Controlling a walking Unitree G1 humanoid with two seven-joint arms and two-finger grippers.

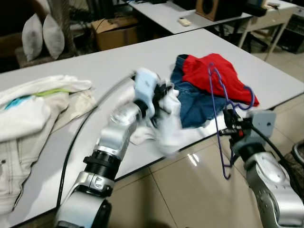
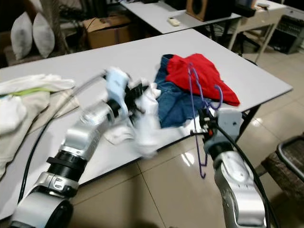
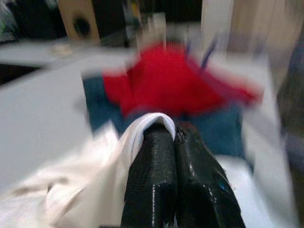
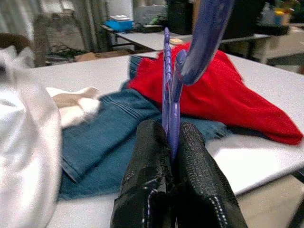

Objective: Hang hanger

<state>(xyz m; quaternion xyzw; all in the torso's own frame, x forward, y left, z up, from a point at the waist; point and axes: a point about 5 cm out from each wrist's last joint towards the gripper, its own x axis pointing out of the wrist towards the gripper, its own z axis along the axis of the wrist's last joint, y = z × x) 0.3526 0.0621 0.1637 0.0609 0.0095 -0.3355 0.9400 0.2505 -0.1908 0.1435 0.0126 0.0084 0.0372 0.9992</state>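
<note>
A purple plastic hanger [image 1: 219,102] stands upright at the table's front right edge, its hook toward the red garment. My right gripper [image 1: 231,127] is shut on the hanger [image 4: 170,102] near its middle. My left gripper [image 1: 161,97] is over the table's centre, shut on a white garment [image 1: 166,124] that droops blurred over the front edge; its fingers [image 3: 164,180] pinch a fold of the white cloth [image 3: 95,185]. Behind it lie blue jeans [image 1: 197,107] with a red garment [image 1: 213,73] on top.
The grey table [image 1: 109,61] also carries a pile of white and beige clothes [image 1: 33,111] at the left. A cardboard box [image 1: 116,31], cushions [image 1: 42,35] and a second table [image 1: 190,14] stand behind. Shiny tiled floor [image 1: 190,190] lies in front.
</note>
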